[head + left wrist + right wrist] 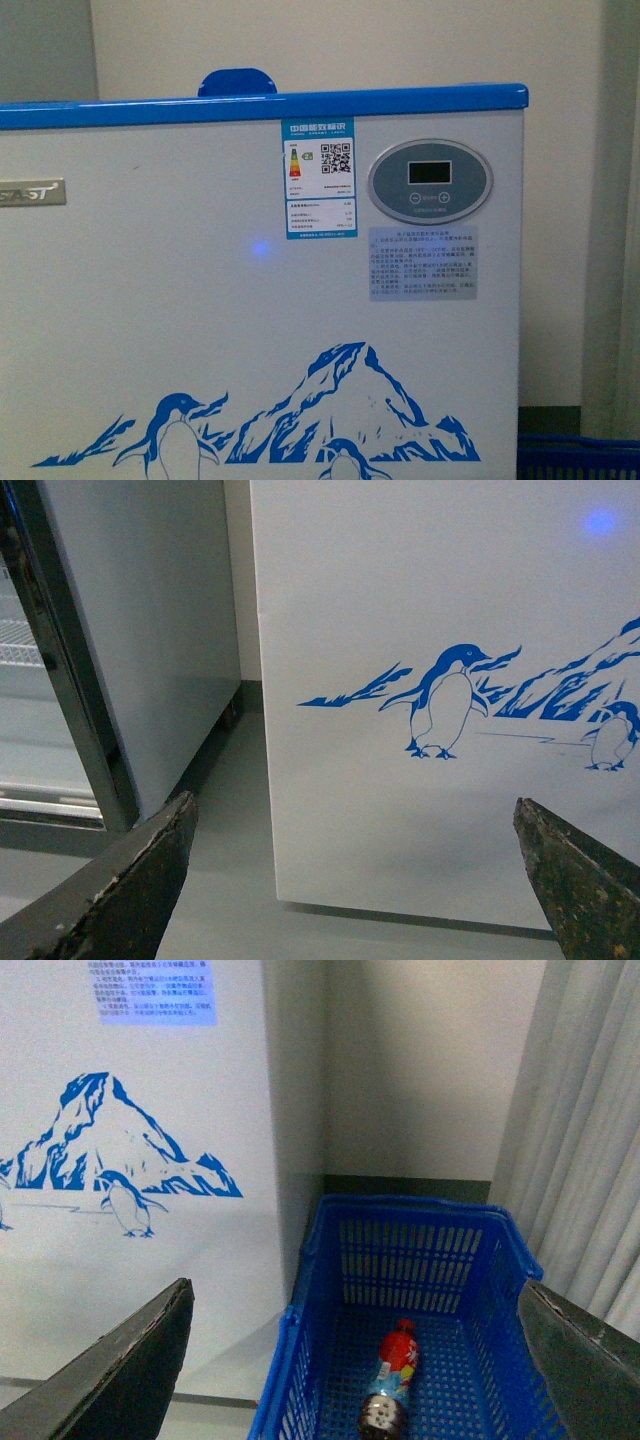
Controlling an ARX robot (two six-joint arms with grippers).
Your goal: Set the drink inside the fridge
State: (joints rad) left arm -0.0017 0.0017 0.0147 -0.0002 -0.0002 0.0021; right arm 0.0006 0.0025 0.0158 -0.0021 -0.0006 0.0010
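Close ahead and filling the front view: the fridge, white, with a blue top rim, an oval grey control panel just right of an energy label, and a blue mountain-and-penguin graphic low on its front. On the floor just right of the fridge, near the far wall: a blue slatted basket, beside a pale curtain. Lying flat inside that basket, alone, red cap toward the wall: the drink. Above the basket's near side, jaws spread wide and holding nothing: the right gripper. Low before the fridge's left front corner, likewise wide apart and empty: the left gripper. Left of the fridge, across a narrow gap: a plain grey-white cabinet.
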